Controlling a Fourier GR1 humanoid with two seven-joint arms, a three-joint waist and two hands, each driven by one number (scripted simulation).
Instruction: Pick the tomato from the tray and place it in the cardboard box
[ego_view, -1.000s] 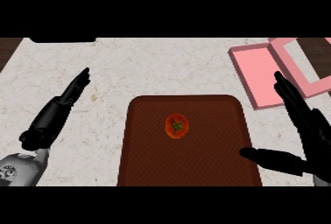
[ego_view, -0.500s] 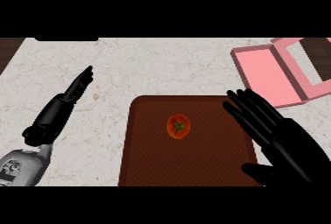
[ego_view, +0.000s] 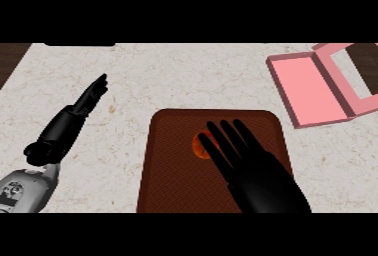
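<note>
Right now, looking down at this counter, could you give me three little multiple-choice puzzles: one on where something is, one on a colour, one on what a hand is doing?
1. Where is the tomato?
A. on the brown tray
B. in the box
C. on the bare counter

2. What colour is the box?
A. blue
B. pink
C. green

3. How is the right hand?
A. curled into a fist on the counter
B. resting beside the box
C. fingers straight, over the tomato

Answers: 1 A, the tomato peeks out on the tray by the fingers. 2 B, its open walls are pink. 3 C, the straight fingers partly cover the tomato.
</note>
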